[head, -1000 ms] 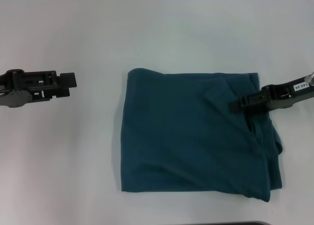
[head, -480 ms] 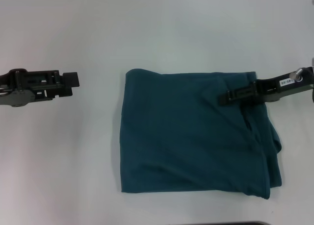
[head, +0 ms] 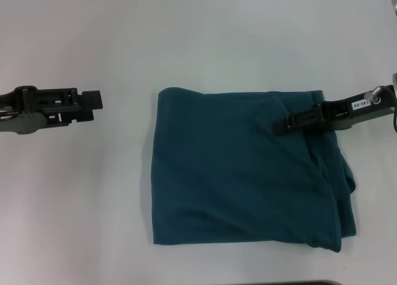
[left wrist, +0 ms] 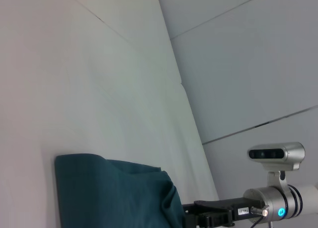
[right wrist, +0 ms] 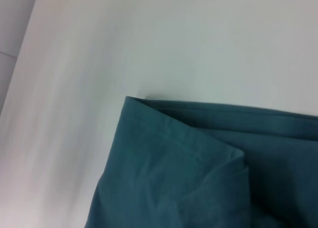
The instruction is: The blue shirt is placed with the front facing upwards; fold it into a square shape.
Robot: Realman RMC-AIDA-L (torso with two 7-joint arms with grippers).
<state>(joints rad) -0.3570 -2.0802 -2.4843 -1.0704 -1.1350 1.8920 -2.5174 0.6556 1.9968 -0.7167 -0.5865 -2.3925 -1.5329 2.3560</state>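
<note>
Shirt fabric fills the middle of the white counter [head: 186,43]: the blue shirt [head: 242,173] lies folded into a roughly square block, plain teal side up, with no lettering showing. Its left and far edges run fairly straight, while the right side is looser, with layered folds and a rounded bulge of cloth sticking out past the main block near the right front corner. A diagonal crease runs from the far right area down toward the front. The right gripper [head: 279,126] reaches in from the right, its dark fingers lying over the far right part of the shirt and pointing toward the left; whether it touches the cloth or sits just above it cannot be told, and whether its fingers are apart or together cannot be told either. The right wrist view shows only the shirt's far corner [right wrist: 198,173] with its overlapping folded layers against the pale counter. The left gripper [head: 93,102] sits well apart from the shirt, out over bare counter to the left, level with the shirt's far edge, and holds nothing; I cannot tell how its fingers stand. From the left wrist view, the shirt [left wrist: 109,193] appears low in the distance with the right arm [left wrist: 238,210] beyond it.
</note>
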